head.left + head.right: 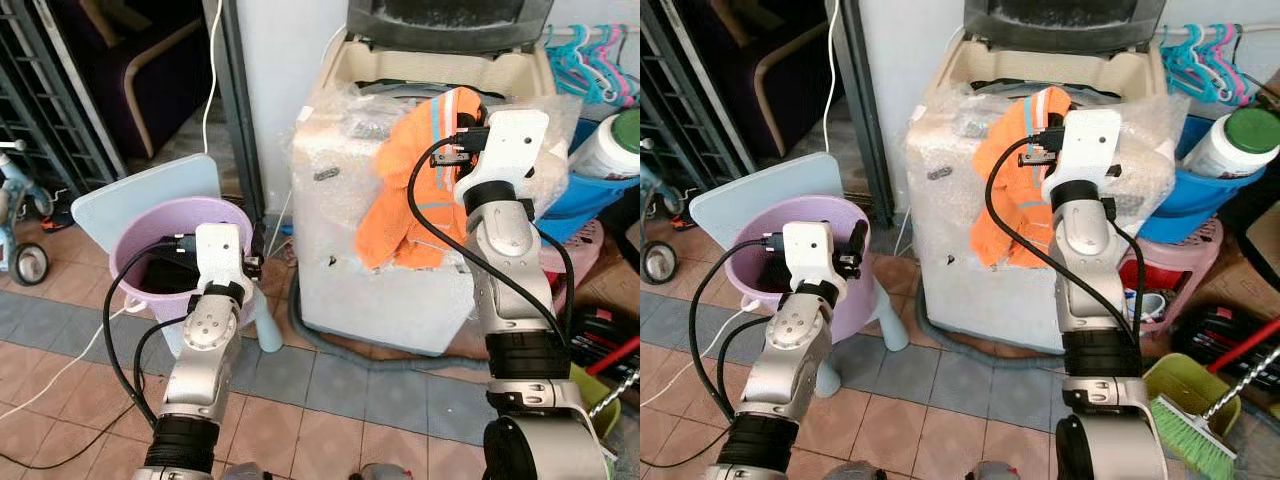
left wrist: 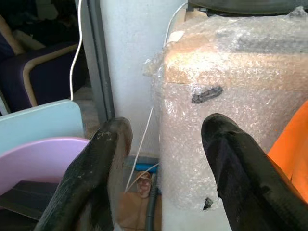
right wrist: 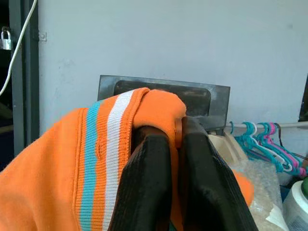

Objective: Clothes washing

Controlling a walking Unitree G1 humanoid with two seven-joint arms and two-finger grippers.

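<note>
Two black fingers [image 3: 154, 183] pinched tight on the orange garment [image 1: 415, 190], right at its striped cuff! The right gripper [image 3: 175, 139] holds it high over the front edge of the washing machine [image 1: 390, 270], cloth trailing down the bubble-wrapped front. To do this well, I'd say carry it further over the open tub, so the hanging tail clears the rim before letting go. That right arm stands nearly upright, wrist bent toward the machine. Over on the other side, the left gripper [image 2: 163, 163] hangs fingers spread, empty, just above the purple basin [image 1: 175, 225] beside the machine.
</note>
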